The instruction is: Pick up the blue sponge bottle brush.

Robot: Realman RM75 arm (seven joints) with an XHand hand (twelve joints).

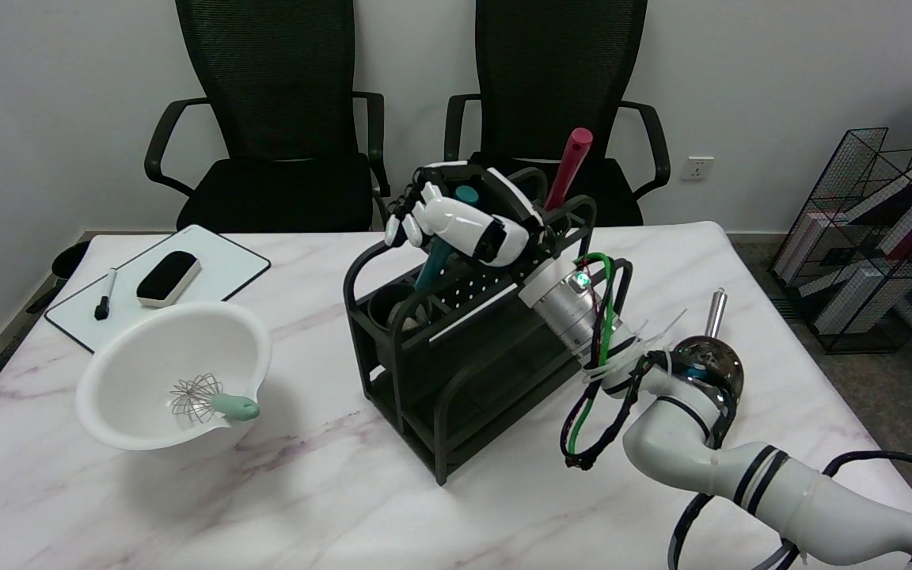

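The bottle brush shows as a blue-green handle [434,265] leaning up out of a cup at the left end of the black wire rack [424,372]. Its sponge head is hidden inside the cup. My right hand [460,215] is over the rack's top and grips the upper part of the handle, whose tip [466,193] pokes out between the fingers. The arm reaches in from the lower right, across the rack's right end.
A red-handled utensil [571,166] stands in the rack just right of my hand. A steel ladle [711,352] lies behind my forearm. A white bowl [147,356] with a whisk [203,398] sits at left, and a whiteboard [218,269] with eraser and marker lies behind it. Two black chairs stand beyond the table.
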